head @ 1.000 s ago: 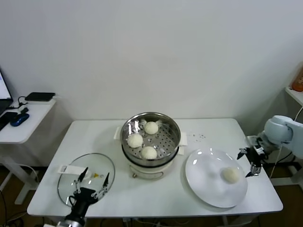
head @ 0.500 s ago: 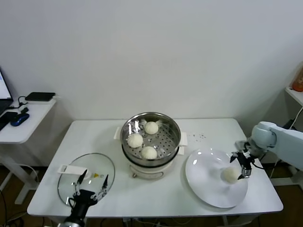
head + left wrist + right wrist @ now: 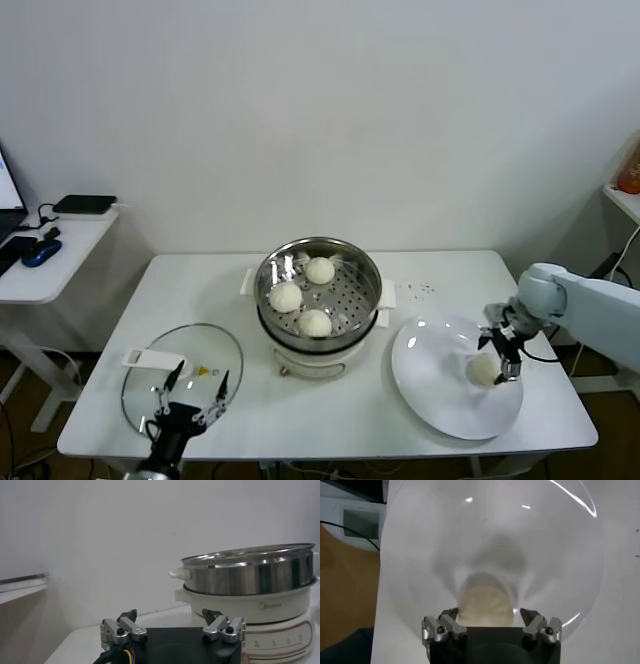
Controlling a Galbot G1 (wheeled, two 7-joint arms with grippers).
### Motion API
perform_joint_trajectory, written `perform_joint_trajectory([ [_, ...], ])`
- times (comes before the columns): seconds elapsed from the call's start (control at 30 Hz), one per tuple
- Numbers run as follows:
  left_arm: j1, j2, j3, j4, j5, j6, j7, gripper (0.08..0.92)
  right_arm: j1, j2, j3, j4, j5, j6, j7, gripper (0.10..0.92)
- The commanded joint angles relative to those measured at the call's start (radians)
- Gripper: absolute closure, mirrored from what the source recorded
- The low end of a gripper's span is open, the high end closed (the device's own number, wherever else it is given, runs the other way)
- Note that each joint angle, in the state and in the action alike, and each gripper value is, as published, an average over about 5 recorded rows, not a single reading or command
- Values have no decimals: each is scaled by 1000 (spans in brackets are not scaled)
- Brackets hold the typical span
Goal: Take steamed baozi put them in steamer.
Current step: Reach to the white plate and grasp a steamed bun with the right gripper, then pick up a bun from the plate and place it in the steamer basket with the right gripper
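Baozi: three in steamer (image 3: 368, 268), one (image 3: 482, 370) on plate (image 3: 430, 380); right tool (image 3: 500, 355) spread around it.

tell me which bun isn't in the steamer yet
The bun on the white plate, between the right gripper's open fingers; the other three sit inside the steamer.

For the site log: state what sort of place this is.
Probably a lab or office test room, not a kitchen: a bare white table against a blank wall, an electric steamer on it, and a side desk with electronics.

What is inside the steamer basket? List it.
Three baozi lie on the perforated bottom of the steamer. Whatever is under that bottom, in the cream base, is hidden.
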Motion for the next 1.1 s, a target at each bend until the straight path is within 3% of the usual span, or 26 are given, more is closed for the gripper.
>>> perform_joint_trajectory([
  [0.03, -2, -6, 3, -2, 5, 2, 0, 177, -12, 11, 5, -10, -14, 0, -11, 203],
  [0.27, -6, -10, 5, 2, 8, 2, -1, 177, -11, 8, 6, -12, -16, -1, -16, 207],
  [0.6, -6, -11, 3, 2, 6, 2, -1, 177, -10, 13, 13, -15, -10, 0, -15, 382],
  [0.83, -7, -13, 2, 1, 6, 2, -2, 177, 69, -5, -21, 2, 50, -9, -11, 389],
  [1.1, -1, -18, 0, -11, 6, 3, -2, 177, 280, -16, -120, 29, 228, -40, -35, 389],
])
